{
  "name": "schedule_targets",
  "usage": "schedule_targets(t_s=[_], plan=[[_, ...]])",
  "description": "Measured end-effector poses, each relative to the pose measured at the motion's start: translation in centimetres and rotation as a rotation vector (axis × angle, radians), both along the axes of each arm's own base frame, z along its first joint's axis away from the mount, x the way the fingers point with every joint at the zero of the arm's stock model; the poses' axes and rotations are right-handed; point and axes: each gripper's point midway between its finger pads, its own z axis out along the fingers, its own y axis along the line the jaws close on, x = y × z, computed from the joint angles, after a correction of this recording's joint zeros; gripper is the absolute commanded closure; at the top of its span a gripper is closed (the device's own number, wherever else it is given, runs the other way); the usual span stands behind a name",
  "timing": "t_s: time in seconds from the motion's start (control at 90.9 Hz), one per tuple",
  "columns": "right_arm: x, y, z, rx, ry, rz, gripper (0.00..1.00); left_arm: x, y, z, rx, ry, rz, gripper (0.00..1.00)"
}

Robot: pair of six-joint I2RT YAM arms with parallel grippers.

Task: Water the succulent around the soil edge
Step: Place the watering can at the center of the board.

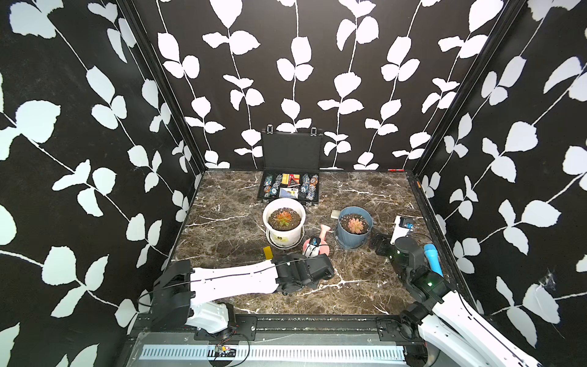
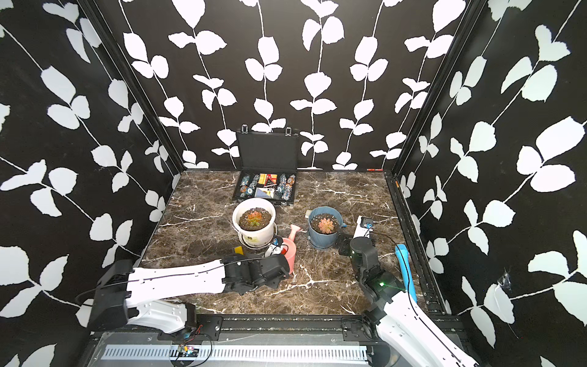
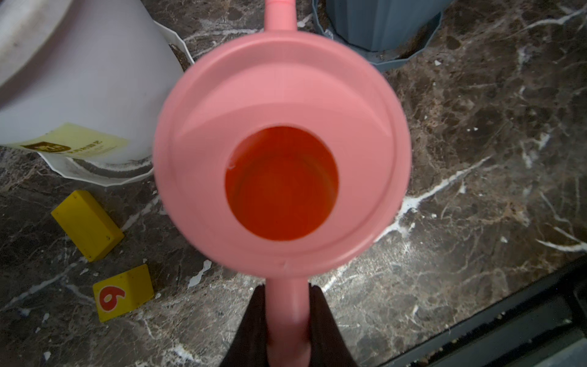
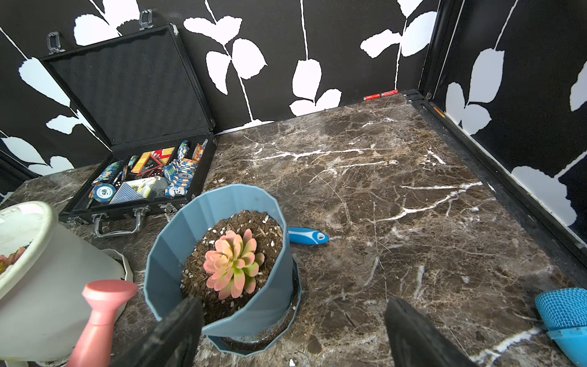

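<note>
Beside white pot (image 3: 79,79), left end effector (image 3: 286,290) pinches watering can (image 3: 286,79) handle; right end effector (image 4: 292,308) spread, near blue pot (image 4: 222,203).

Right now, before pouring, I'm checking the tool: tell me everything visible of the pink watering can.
The pink watering can looks like smooth plastic: round body, flat top with a round fill hole, a long spout ending in a flared tip. It is upright between the white pot and the blue-grey pot. The left gripper is shut on its handle. A glint inside suggests water; whether it rests on the table is unclear.
</note>
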Motion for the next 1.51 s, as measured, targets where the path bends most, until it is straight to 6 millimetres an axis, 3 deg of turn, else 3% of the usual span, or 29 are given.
schedule_targets(t_s=[0.231,0.495,0.748,0.891,0.979,1.298,1.419,1.507], plan=[[0.1,0.1,-0.1,-0.002,0.003,0.000,0.08,0.5,-1.0,-1.0,-0.034,0.003,0.110,1.00],[0.2,0.1,-0.3,-0.006,0.009,0.001,0.08,1.4,-5.3,-2.0,-0.091,0.019,0.172,1.00],[0.1,0.1,-0.1,-0.002,0.004,0.000,0.08,1.5,-5.6,-2.3,-0.118,0.020,0.233,1.00],[0.1,0.1,-0.1,-0.002,0.004,0.000,0.08,1.6,-5.6,-2.2,-0.125,0.018,0.249,0.84],[0.1,0.1,-0.1,-0.002,0.004,0.000,0.08,1.6,-5.5,-2.3,-0.122,0.018,0.251,0.69],[0.1,0.1,-0.1,-0.002,0.004,0.000,0.08,1.4,-5.4,-2.2,-0.111,0.015,0.236,0.42],[0.2,0.1,-0.2,-0.003,0.005,0.000,0.10,1.5,-5.4,-1.0,-0.114,-0.007,0.193,0.25],[0.2,0.1,-0.2,-0.003,0.006,0.000,0.11,1.6,-5.6,1.5,-0.153,-0.040,0.144,0.19]])
